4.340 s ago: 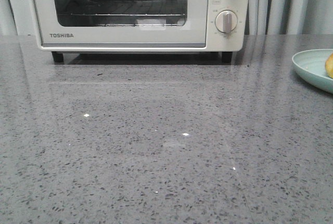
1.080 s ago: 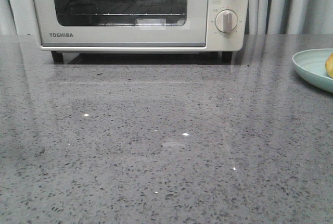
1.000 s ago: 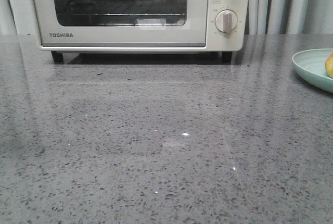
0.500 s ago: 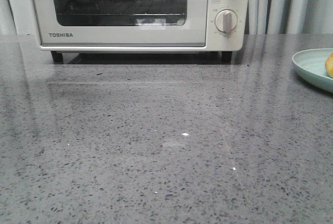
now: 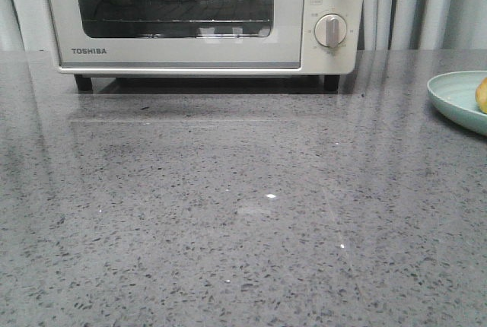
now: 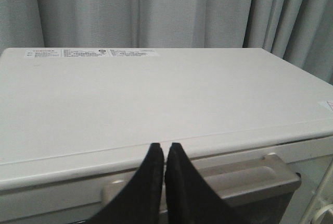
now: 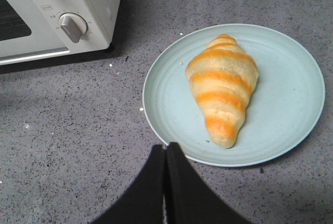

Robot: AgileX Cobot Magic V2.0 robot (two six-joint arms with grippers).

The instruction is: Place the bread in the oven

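Grey counter (image 5: 243, 213) | left pincer (image 6: 165, 151) closed over oven (image 6: 156, 104) | right pincer (image 7: 166, 153) closed, seemingly above bread (image 7: 222, 88)

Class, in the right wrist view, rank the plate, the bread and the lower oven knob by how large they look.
1. Round pale blue plate, largest.
2. Golden-brown striped croissant-like bread.
3. Round cream lower oven knob, smallest, though it sits farther from the camera, so its true size is unsure.

Soft, even light; countertop (image 5: 243, 213) shows glare.
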